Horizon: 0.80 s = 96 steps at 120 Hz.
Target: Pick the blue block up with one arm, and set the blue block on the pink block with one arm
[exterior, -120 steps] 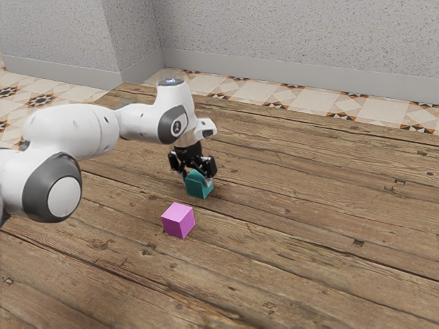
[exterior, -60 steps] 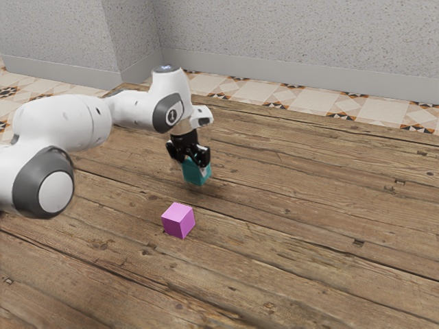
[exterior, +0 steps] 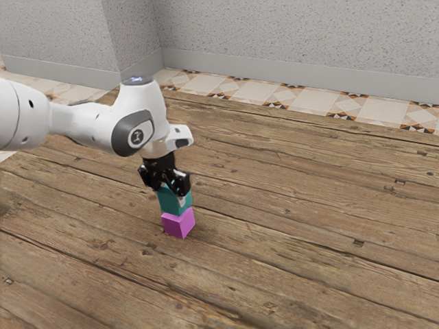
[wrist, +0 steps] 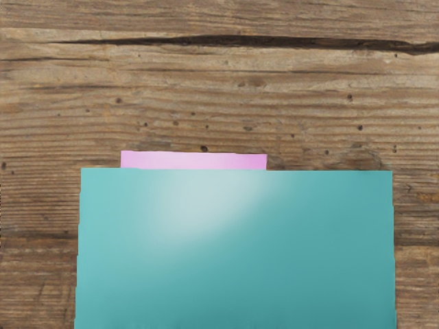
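Worn wooden planks (exterior: 309,205) serve as the work surface, and the blue block (exterior: 173,201), more teal than blue in this light, sits near their middle directly over the pink block (exterior: 178,223). The pink block is at six o'clock from it in the exterior view. The two look stacked edge to edge, though I cannot tell whether the blue block's underside already rests on the pink top or hangs just clear of it. The black gripper (exterior: 166,184) comes straight down from twelve o'clock and is clenched on the blue block's upper part, one finger on each side. That high grip leaves the lower half free to meet the pink block without the fingers fouling it. In the wrist view the blue block (wrist: 233,253) lies right under the hand, with a thin strip of the pink block (wrist: 194,160) peeking past one edge. I read this as a slight offset, not a perfectly centred stack. The white arm (exterior: 103,127) reaches in from nine o'clock, its last link vertical to keep the block level. Patterned floor tiles (exterior: 309,96) and a grey wall (exterior: 288,34) lie beyond at twelve o'clock. In my judgement the placing step is nearly done, and what remains is to settle the block and let go gently so it does not slide.
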### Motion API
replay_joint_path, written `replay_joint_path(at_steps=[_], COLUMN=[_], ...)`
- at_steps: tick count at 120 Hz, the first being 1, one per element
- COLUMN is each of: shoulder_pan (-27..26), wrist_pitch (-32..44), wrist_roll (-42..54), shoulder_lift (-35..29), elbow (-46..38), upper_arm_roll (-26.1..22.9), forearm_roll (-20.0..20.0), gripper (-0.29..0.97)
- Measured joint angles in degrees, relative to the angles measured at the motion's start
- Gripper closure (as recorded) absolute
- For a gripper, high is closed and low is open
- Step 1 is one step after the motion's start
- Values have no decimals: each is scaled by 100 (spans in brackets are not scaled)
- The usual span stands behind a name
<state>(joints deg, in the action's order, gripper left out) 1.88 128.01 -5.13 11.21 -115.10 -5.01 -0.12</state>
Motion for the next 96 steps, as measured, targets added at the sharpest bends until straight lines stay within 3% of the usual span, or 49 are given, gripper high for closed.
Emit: replay_joint_path(at_steps=[28, 54, 68, 80, 96], shoulder_pan=[5, 0, -19, -99, -128], wrist_pitch=[215, 215, -360, -1147, -2192], wrist_roll=[-183, -257, -263, -184, -93], shoulder_lift=[41, -20, -569, -1009, -1278], elbow=[-15, 89, 333, 702, 1323], upper_arm_roll=[-10, 7, 101, 463, 907], forearm_roll=[136, 162, -54, -455, -689], gripper=[16, 6, 3, 2, 1])
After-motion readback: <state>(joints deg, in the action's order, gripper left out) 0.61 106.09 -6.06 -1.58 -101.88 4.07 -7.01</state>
